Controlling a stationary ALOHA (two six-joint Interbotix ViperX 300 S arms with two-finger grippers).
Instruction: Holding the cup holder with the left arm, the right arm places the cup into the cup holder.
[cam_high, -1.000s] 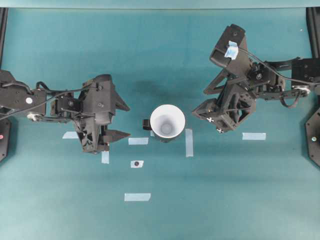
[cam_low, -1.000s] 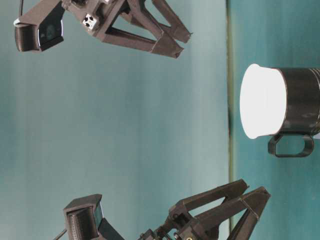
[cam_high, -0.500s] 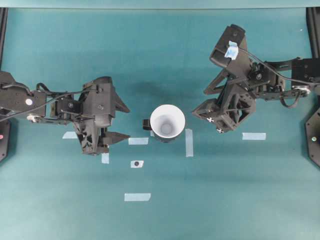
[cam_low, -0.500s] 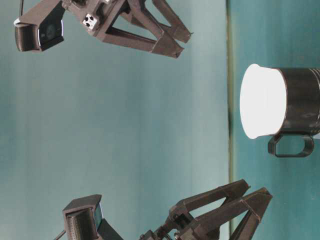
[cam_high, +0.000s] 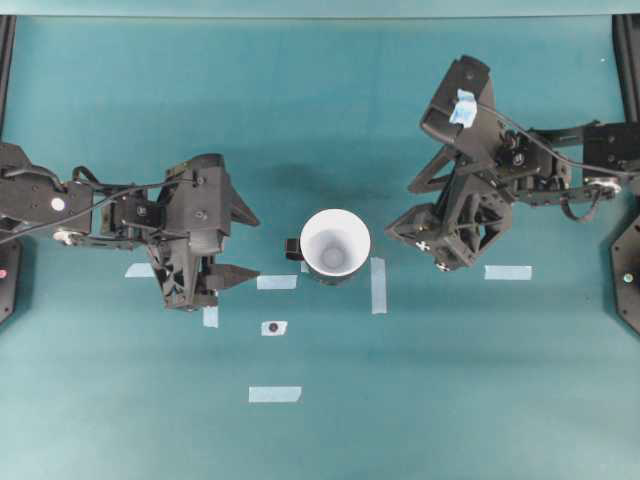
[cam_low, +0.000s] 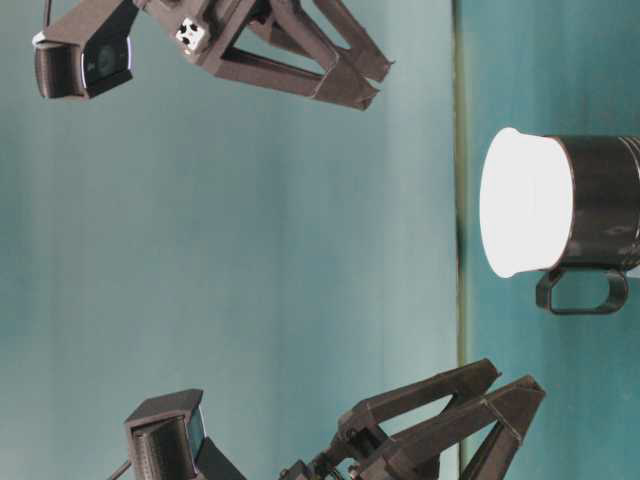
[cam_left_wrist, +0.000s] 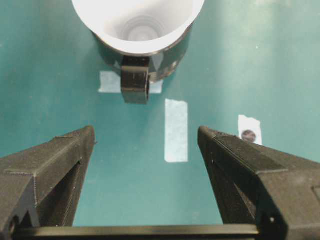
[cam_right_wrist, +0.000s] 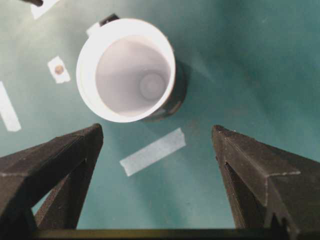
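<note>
cup (cam_high: 334, 243) between grippers — apart from both

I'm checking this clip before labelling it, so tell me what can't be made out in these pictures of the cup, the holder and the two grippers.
- cup: its lower body and base are hidden inside the cup holder in every view.
- Holder's base: cut off by the right edge in the table-level view.
- left gripper: its fingertips end at the bottom edge in the table-level view.
- Dark dot on a tape piece: too small to identify in the left wrist view.
- right gripper: open, holding nothing.
</note>
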